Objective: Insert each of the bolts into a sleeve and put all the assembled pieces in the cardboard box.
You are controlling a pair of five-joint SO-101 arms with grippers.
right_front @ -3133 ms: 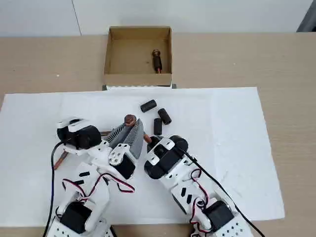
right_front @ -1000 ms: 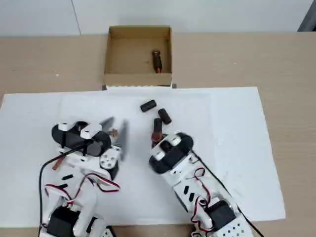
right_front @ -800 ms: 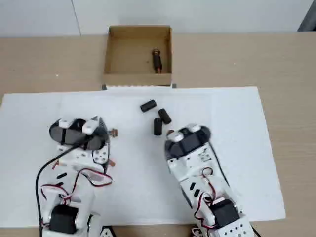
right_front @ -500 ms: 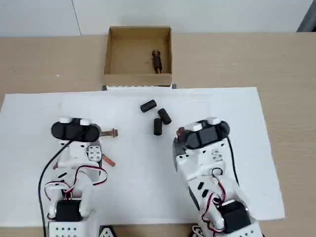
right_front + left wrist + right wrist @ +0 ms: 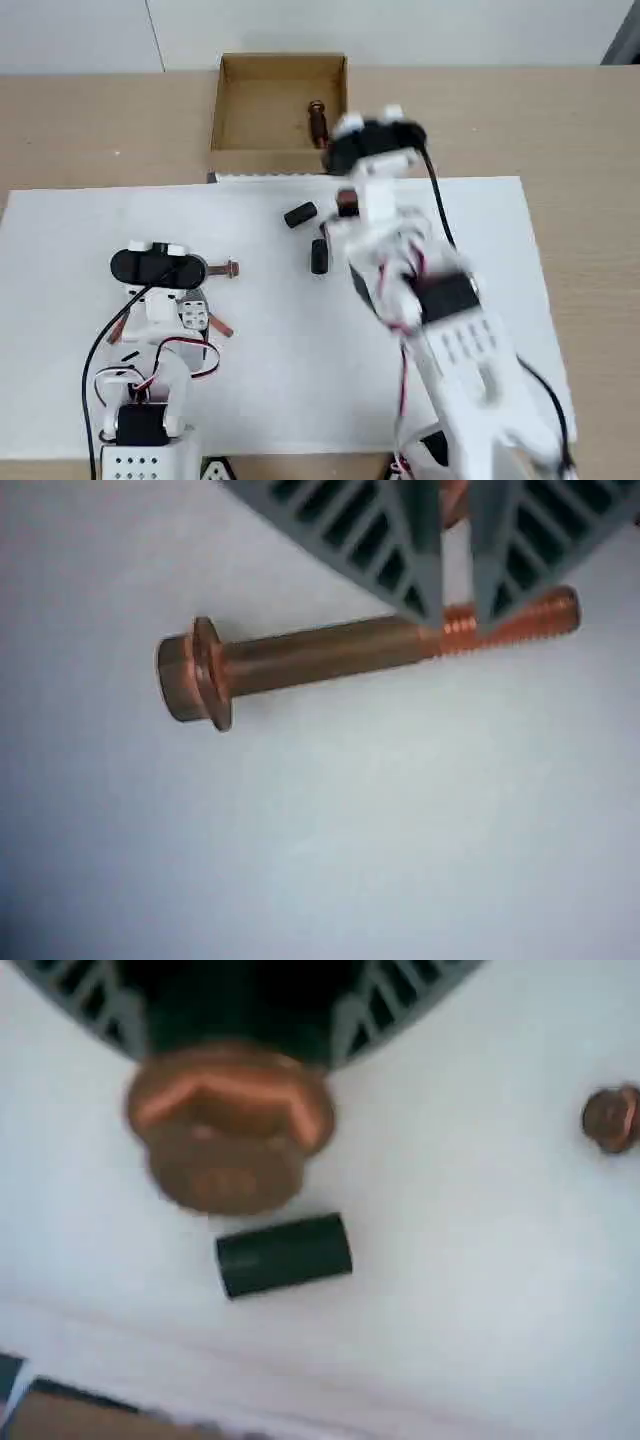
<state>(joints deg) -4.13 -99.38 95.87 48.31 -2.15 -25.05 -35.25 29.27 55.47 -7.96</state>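
- The right tool [image 5: 235, 1030] is running off its wrist view's edge. It is clamping a held bolt [image 5: 228, 1140] whose head is blurring and whose shank is hiding in the dark between the jaws.
- In the high view, the right arm [image 5: 400, 270] is smearing and is covering the near corner of the cardboard box [image 5: 240, 110].
- The left tool [image 5: 456, 620] is being cut off at the view's edge and is masking part of the lying bolt [image 5: 300, 660]'s thread.
- You are getting only a blurred far bolt [image 5: 612, 1117], clipped at the edge.
- A dark strip [image 5: 15, 1380] is blurring beyond telling.
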